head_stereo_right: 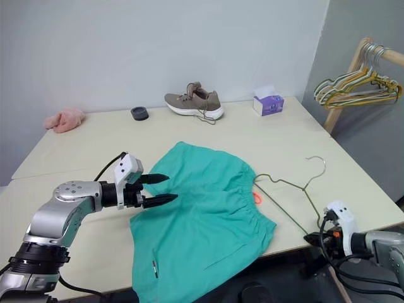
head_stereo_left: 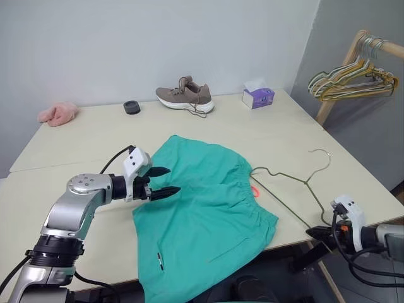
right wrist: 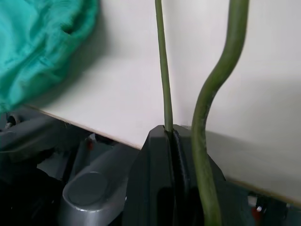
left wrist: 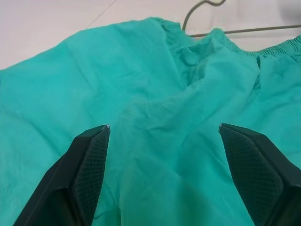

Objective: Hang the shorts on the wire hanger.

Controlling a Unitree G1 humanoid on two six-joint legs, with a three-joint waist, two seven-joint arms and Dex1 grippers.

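In the head views we see the shorts [head_stereo_left: 205,218] lying flat on the pale table [head_stereo_left: 82,136], with the lower edge hanging over the near edge of the table. The wire hanger [head_stereo_left: 297,183] lies just beside the waistband, on the robot's right, with its hook toward the far side. The left gripper [head_stereo_left: 165,180] hovers at the left edge of the shorts, its fingers spread apart and holding nothing.

The left wrist view adds what the head views do not: the wrinkled teal cloth directly between the two open fingers [left wrist: 87,165], and the gathered waistband with a piece of the hanger wire behind it.

The right gripper [head_stereo_left: 320,232] is at the near table edge. Its wrist view shows the fingers [right wrist: 162,160] pressed together on the thin wire of the hanger, with the second, thicker-looking wire passing just beside them.

A shoe [head_stereo_left: 185,97], a pink cloth [head_stereo_left: 58,114] and a tissue box [head_stereo_left: 258,96] lie far back.
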